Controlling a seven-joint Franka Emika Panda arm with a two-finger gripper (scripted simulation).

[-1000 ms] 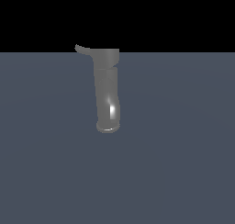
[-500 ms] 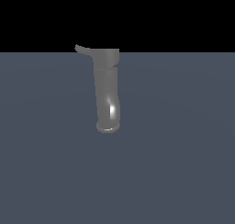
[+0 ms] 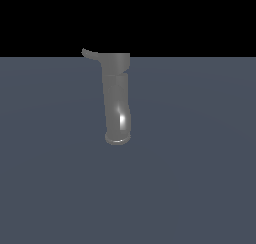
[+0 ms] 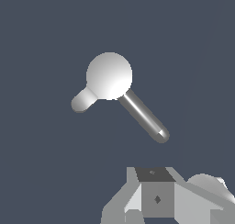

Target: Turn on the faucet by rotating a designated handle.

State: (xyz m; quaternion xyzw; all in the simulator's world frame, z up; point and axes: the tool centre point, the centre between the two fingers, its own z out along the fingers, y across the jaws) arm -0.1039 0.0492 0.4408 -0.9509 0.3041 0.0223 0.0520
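While the gripper [image 4: 158, 208] hovers apart from the faucet [image 3: 117, 100], its handle [image 3: 90, 53] juts left untouched (finger spread: can't tell).

I see a glossy grey faucet [image 3: 117, 100] with a matching grey handle [image 3: 90, 54], a white-and-grey gripper [image 4: 151, 204], and a plain slate-blue floor [image 3: 200, 163].

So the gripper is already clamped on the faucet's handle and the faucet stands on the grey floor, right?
Not quite. The wrist view shows the gripper apart from the handle, touching nothing. The faucet does stand on the grey floor.
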